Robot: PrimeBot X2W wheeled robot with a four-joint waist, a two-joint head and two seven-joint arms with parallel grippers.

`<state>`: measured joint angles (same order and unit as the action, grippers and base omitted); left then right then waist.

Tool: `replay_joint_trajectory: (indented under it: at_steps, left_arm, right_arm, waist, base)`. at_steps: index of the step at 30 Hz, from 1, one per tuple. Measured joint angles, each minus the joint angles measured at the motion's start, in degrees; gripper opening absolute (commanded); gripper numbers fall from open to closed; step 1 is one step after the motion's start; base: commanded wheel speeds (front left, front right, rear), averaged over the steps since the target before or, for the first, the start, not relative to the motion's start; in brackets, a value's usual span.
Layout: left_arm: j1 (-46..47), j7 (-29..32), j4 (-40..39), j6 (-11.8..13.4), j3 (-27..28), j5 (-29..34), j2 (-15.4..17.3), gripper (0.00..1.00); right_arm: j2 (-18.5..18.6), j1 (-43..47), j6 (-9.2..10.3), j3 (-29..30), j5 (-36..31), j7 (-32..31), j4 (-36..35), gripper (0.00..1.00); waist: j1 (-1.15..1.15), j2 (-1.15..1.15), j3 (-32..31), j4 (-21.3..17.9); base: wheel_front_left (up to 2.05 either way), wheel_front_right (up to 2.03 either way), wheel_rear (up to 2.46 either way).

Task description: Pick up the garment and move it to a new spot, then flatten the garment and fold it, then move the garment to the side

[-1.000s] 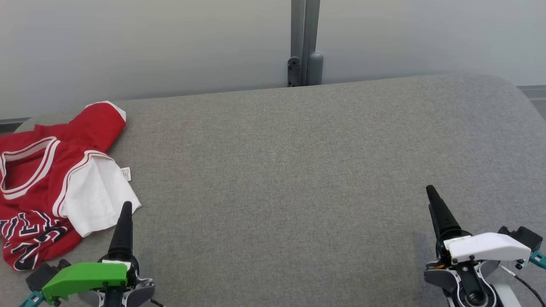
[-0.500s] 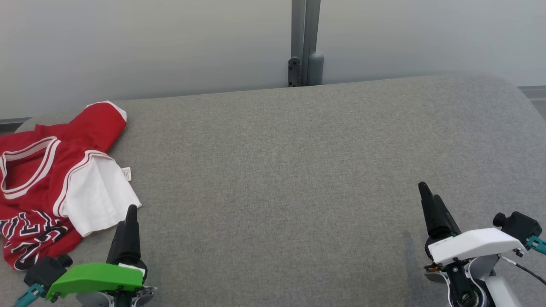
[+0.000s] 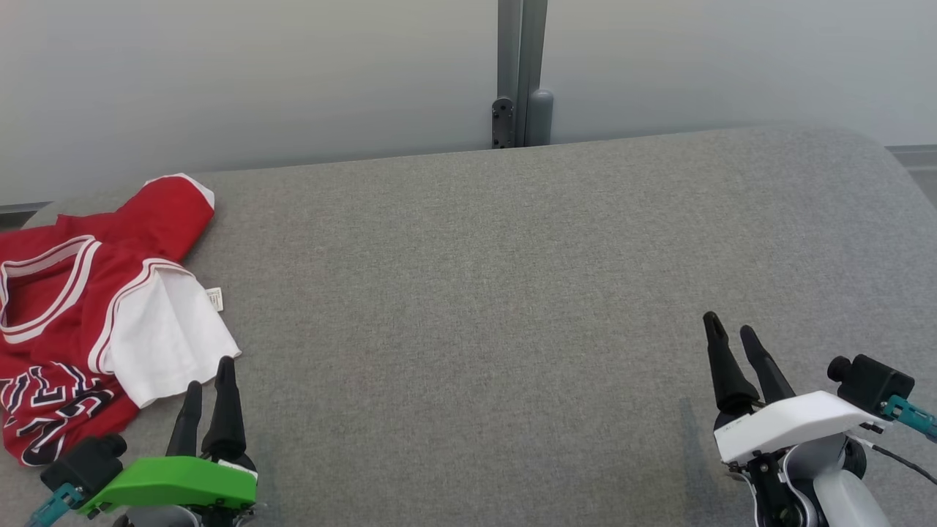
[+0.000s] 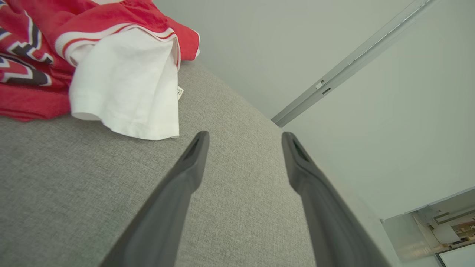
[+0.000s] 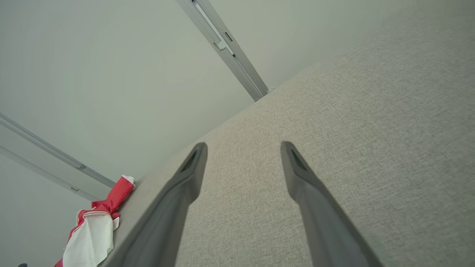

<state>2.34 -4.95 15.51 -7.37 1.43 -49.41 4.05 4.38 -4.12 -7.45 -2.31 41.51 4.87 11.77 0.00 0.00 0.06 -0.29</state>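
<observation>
In the head view, the left gripper (image 3: 209,372) and right gripper (image 3: 728,323) are seen open and empty. The garment (image 4: 122,85) and its label (image 4: 180,92) are shown closer in the left wrist view.

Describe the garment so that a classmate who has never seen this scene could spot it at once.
Find the wide grey fabric surface and follow it to its left end. A crumpled jersey lies there. It alone is red, with white trim, black lettering and a white flap.

Left hand (image 3: 209,373) hung low, fingers parted and pointing forward | right hand (image 3: 727,323) hung low, fingers parted, pointing forward
</observation>
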Motion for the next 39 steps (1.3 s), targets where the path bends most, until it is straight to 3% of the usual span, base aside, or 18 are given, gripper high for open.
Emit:
replay_joint_trajectory:
  at_steps: [39]
  left_arm:
    - [-2.20, -5.81, -2.15, -0.02, -3.13, 23.88, 2.54, 1.00]
  right_arm:
    - [-1.08, 0.42, -0.01, 2.11, -23.95, 5.91, 1.55, 1.00]
  waist:
    - [0.00, 0.00, -0.55, -0.09]
  base:
    - [0.00, 0.00, 0.00]
